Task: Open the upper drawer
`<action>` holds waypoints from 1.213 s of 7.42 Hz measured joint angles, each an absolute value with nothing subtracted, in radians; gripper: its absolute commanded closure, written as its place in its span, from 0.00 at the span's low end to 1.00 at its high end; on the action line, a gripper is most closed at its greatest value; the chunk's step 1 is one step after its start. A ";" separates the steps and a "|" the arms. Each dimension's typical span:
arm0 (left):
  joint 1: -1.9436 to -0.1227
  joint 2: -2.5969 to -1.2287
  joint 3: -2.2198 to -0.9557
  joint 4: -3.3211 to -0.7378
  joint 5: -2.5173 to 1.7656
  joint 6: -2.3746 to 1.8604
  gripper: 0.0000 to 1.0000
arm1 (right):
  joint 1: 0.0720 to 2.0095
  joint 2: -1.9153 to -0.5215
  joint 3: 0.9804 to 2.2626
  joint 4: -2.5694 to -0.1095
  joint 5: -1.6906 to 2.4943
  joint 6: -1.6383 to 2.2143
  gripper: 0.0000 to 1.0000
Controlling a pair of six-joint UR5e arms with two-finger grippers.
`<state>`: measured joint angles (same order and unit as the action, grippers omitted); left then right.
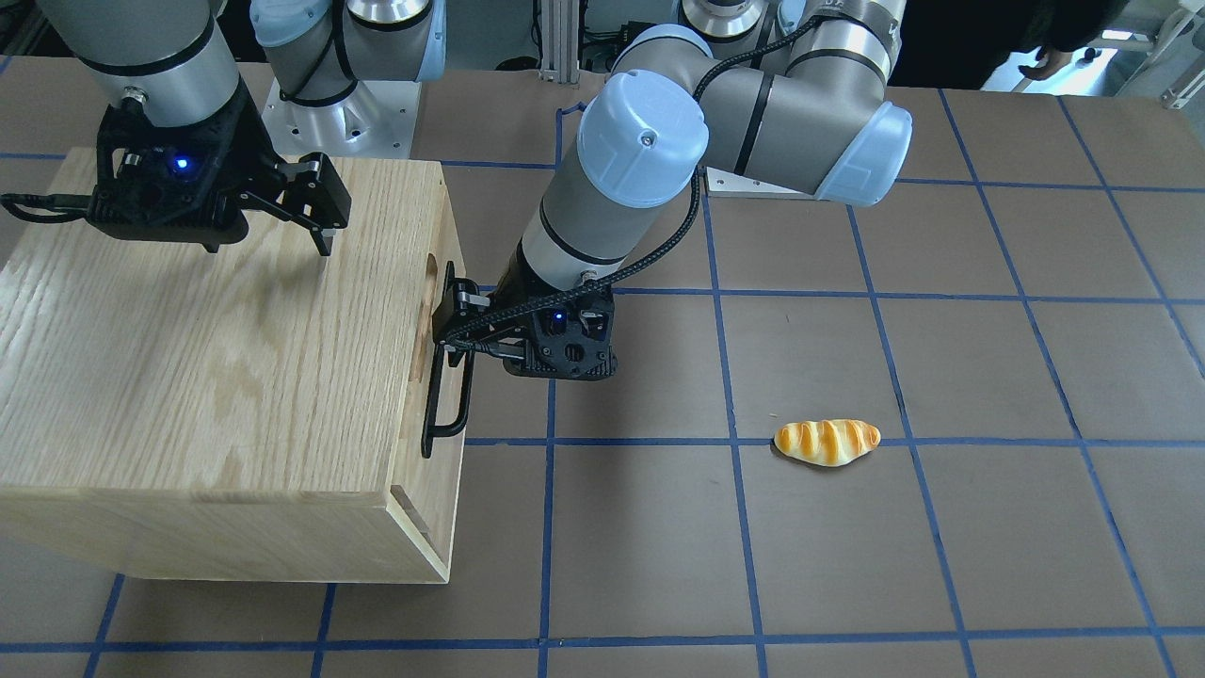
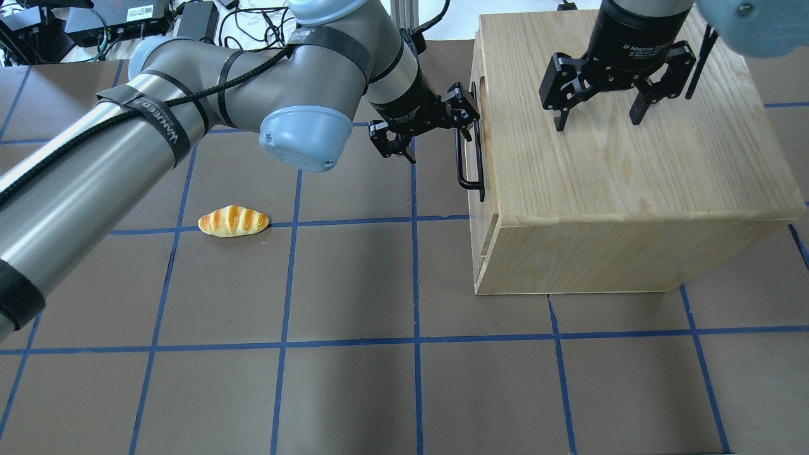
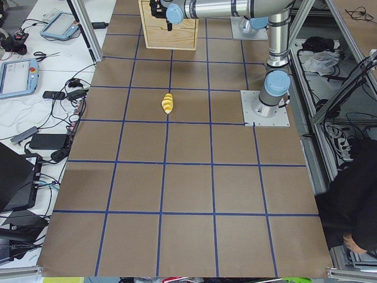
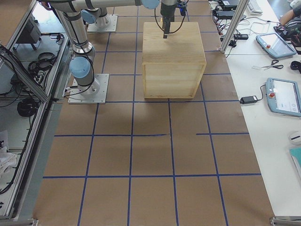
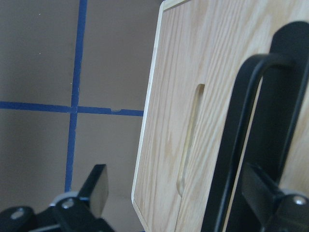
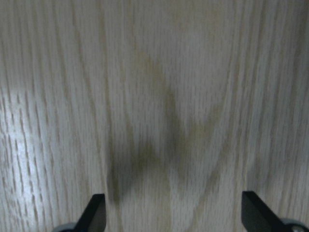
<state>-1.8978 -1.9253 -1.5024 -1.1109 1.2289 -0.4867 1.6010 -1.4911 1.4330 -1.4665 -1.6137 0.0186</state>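
Your left gripper (image 1: 450,325) nearer: open around handle bar (image 2: 471,167), not squeezing. Bar runs along upper drawer (image 5: 207,58) front. You pull straight out from cabinet (image 2: 632,189). Your right gripper (image 2: 598,123) open, above cabinet top.

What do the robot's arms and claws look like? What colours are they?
The left arm and right arm are silver-grey tubes with pale blue joint caps. A black braided cable is strapped along the left one with white-lettered black bands. The left gripper and right gripper are black two-finger claws, each with a small blue light.
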 measured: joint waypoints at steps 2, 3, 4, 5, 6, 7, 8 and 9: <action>-1.898 -1.924 -1.504 -1.112 1.229 -0.476 0.00 | 1.601 -1.491 1.433 -1.466 -1.614 0.019 0.00; -1.898 -1.924 -1.505 -1.111 1.229 -0.474 0.00 | 1.601 -1.491 1.433 -1.466 -1.614 0.020 0.00; -1.898 -1.925 -1.506 -1.112 1.232 -0.469 0.00 | 1.601 -1.491 1.433 -1.467 -1.614 0.020 0.00; -1.898 -1.927 -1.507 -1.113 1.234 -0.460 0.00 | 1.601 -1.491 1.433 -1.467 -1.614 0.020 0.00; -1.898 -1.927 -1.508 -1.113 1.237 -0.452 0.00 | 1.601 -1.491 1.433 -1.466 -1.614 0.020 0.00; -1.898 -1.927 -1.508 -1.114 1.241 -0.442 0.00 | 1.601 -1.491 1.433 -1.466 -1.614 0.020 0.00; -1.898 -1.925 -1.509 -1.117 1.254 -0.425 0.00 | 1.601 -1.491 1.433 -1.467 -1.614 0.020 0.00; -1.898 -1.923 -1.510 -1.121 1.270 -0.407 0.00 | 1.601 -1.491 1.433 -1.466 -1.614 0.020 0.00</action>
